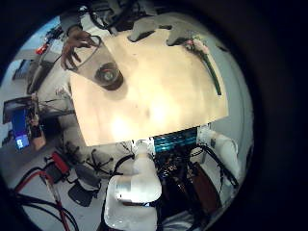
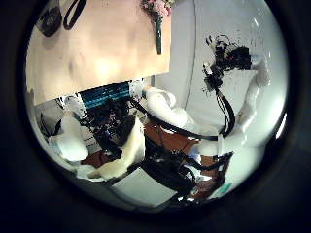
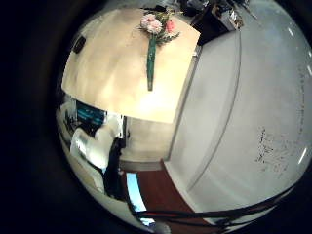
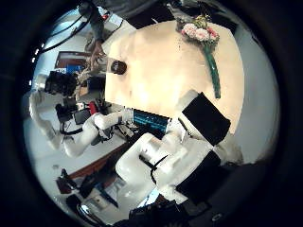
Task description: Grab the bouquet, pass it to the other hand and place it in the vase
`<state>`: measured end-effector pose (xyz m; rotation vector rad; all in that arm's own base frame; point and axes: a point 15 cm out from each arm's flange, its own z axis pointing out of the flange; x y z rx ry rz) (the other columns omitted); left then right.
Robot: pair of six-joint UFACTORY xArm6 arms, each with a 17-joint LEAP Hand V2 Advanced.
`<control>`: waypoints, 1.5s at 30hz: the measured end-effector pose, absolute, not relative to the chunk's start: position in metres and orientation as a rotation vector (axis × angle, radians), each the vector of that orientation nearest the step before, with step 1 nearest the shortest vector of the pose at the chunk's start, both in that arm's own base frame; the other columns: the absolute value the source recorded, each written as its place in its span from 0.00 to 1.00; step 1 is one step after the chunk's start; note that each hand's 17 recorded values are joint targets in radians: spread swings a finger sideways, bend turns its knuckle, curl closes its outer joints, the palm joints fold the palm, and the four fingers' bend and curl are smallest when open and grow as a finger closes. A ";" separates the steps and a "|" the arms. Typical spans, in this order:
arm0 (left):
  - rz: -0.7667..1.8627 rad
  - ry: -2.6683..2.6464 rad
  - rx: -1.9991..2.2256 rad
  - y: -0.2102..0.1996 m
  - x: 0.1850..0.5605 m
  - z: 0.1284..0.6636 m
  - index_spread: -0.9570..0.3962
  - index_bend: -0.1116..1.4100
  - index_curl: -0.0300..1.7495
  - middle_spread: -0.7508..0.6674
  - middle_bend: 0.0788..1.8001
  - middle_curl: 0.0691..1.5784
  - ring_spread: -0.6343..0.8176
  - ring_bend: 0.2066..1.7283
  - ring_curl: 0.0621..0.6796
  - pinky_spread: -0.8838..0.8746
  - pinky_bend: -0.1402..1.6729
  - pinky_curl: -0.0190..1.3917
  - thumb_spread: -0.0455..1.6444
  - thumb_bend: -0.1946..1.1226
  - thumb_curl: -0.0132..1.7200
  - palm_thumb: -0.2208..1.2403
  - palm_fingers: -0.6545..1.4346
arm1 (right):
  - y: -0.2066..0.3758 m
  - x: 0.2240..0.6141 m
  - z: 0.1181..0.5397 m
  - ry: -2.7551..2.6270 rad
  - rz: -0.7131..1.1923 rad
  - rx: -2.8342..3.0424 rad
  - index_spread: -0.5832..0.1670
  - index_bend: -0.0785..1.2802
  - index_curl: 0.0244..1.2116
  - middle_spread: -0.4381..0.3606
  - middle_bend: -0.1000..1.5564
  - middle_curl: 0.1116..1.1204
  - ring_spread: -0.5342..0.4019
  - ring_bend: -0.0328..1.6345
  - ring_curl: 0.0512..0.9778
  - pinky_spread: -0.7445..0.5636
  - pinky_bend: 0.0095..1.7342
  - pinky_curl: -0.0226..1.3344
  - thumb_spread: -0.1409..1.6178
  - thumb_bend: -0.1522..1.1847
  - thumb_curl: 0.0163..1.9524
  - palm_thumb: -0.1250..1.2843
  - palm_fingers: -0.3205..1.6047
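The bouquet [image 1: 207,63] lies flat near one edge of the table [image 1: 154,96], flower heads at a corner. It also shows in the left thumb side palm view [image 2: 157,19], the right little finger side palm view [image 3: 151,44] and the right thumb side palm view [image 4: 206,52]. My left hand [image 1: 135,183] and right hand [image 4: 180,142] hover high off the table with relaxed fingers, holding nothing.
The table's middle [image 4: 161,76] lies between vase and bouquet. Cluttered equipment [image 1: 38,115] stands beyond the vase side of the table. A plain wall [image 3: 234,117] runs along the bouquet side.
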<state>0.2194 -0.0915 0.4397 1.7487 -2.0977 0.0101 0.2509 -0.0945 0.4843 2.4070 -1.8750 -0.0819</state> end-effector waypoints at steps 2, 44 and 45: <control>0.008 -2.100 1.746 -0.091 0.219 0.440 0.76 0.18 0.20 0.87 0.07 0.17 0.87 0.19 0.25 0.90 0.29 0.14 0.69 0.13 0.20 0.44 0.31 | -0.094 0.252 0.486 -1.879 -0.075 2.408 0.14 0.18 0.23 0.30 0.18 0.24 0.51 0.38 0.13 0.86 0.29 0.14 0.91 0.11 0.14 0.56 0.33; -0.087 -2.479 1.215 -0.131 0.236 0.426 0.76 0.19 0.21 0.87 0.06 0.15 0.87 0.18 0.24 0.89 0.29 0.14 0.68 0.13 0.19 0.38 0.32 | -0.198 0.307 0.367 -2.723 -0.261 1.560 0.45 0.18 0.21 0.40 0.38 0.36 0.40 0.59 0.22 0.69 0.43 0.10 0.69 0.09 0.17 0.36 0.45; -0.095 -2.475 1.210 -0.132 0.238 0.424 0.76 0.19 0.21 0.87 0.06 0.15 0.87 0.18 0.24 0.89 0.29 0.14 0.68 0.13 0.19 0.38 0.32 | -0.203 0.309 0.355 -2.741 -0.245 1.529 0.45 0.18 0.21 0.40 0.38 0.36 0.40 0.59 0.22 0.69 0.43 0.10 0.69 0.09 0.17 0.36 0.45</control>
